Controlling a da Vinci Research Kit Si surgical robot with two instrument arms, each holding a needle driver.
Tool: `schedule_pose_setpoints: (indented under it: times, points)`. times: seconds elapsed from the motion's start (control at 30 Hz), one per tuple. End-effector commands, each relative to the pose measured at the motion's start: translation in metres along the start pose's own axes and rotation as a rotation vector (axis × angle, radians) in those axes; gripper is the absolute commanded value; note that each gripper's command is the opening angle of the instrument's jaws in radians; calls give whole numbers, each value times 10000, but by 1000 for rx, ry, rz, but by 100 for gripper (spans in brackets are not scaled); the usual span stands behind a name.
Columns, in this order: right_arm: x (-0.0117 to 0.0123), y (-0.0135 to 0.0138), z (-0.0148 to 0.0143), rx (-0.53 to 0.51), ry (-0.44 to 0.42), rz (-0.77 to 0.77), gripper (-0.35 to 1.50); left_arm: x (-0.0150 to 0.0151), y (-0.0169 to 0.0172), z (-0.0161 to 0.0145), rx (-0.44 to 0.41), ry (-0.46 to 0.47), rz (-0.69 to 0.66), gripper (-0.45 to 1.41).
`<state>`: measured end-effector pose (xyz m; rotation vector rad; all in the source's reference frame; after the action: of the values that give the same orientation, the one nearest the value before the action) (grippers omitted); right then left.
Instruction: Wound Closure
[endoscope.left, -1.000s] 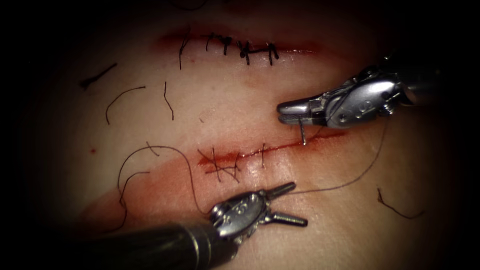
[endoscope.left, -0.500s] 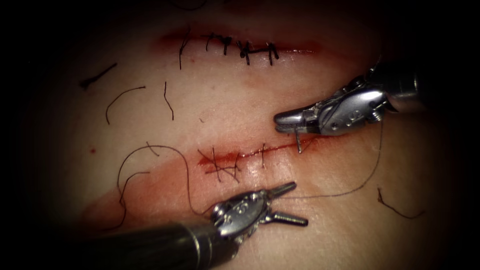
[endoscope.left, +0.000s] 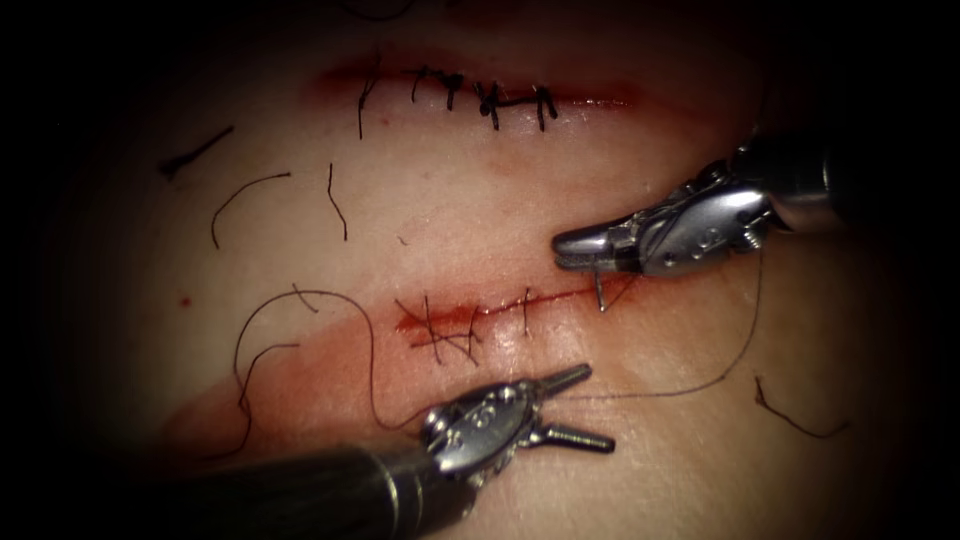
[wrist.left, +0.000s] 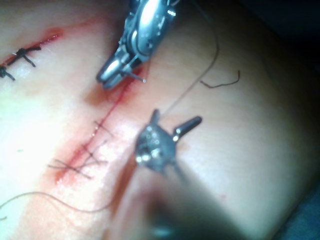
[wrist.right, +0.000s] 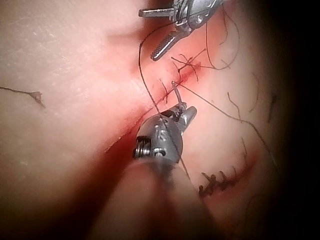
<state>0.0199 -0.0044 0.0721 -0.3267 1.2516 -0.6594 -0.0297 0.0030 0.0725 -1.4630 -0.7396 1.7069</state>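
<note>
My right end effector (endoscope.left: 570, 249), closed on the needle (endoscope.left: 599, 292) with its tip at the cut (endoscope.left: 560, 294) beside the last stitch, should keep it perpendicular to the tissue (endoscope.left: 480, 210); my left end effector (endoscope.left: 585, 405) waits open, empty, beside the thread (endoscope.left: 700, 385).

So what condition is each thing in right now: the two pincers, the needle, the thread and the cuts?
Right pincer: shut on the needle.
Left pincer: open, holding nothing, resting below the cut.
Needle: gripped near one end, tip down at the lower cut's right end.
Thread: slack, trailing across the tissue.
Lower cut: stitched on its left, unstitched on its right, red fluid along it.
Upper cut: stitched shut.
Cut ends of thread: loose on the tissue.
</note>
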Motion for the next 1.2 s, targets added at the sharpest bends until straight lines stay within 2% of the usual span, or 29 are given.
schedule_pose_setpoints:
  times: [0.03,0.5,0.7,0.9,1.2]
  points:
    - [-3,-5,8,0,2,1,-35,-7,-1,7,-2,0,-2,76]
    - [-4,5,4,-3,3,-2,-35,-7,-1,7,-1,0,-3,76]
    - [-12,-1,5,-7,2,-26,-35,-7,-1,7,-2,0,-3,76]
    - [-2,13,2,-4,7,-36,-35,-7,-1,7,-2,0,-3,74]
    - [-20,-16,13,5,-5,-64,-35,-7,0,6,-2,-1,-3,74]
